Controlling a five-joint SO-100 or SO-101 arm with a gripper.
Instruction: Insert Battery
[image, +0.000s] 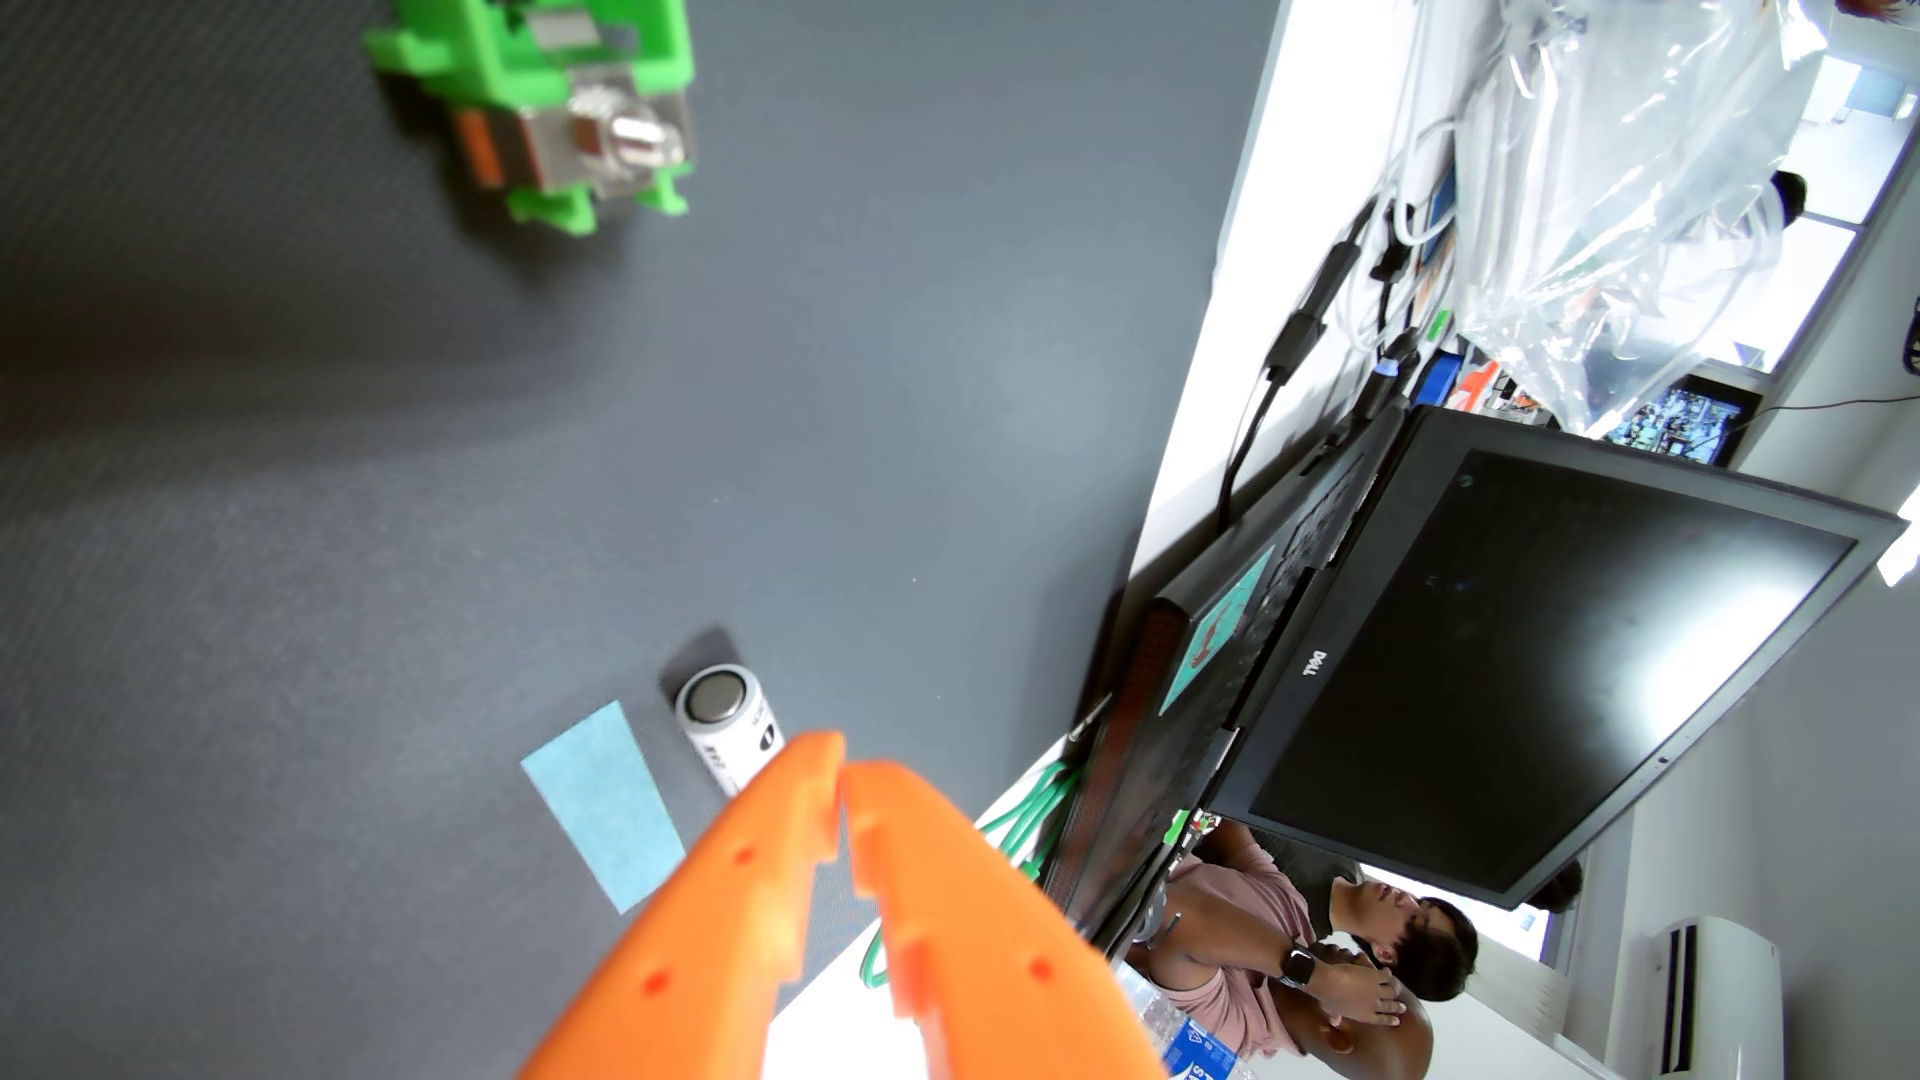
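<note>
In the wrist view a white battery (727, 732) with a silver end cap lies on the dark grey mat, partly hidden behind my orange gripper (844, 766). The gripper enters from the bottom edge with its fingertips touching, shut and empty, just in front of the battery. A green battery holder (540, 93) with metal contacts sits at the top left of the mat, far from the gripper.
A light blue tape strip (605, 805) lies on the dark mat (416, 467) left of the battery. The mat's edge runs diagonally at right. Beyond it stand a Dell laptop (1455, 665), cables, a plastic bag (1621, 187) and a person (1309, 955).
</note>
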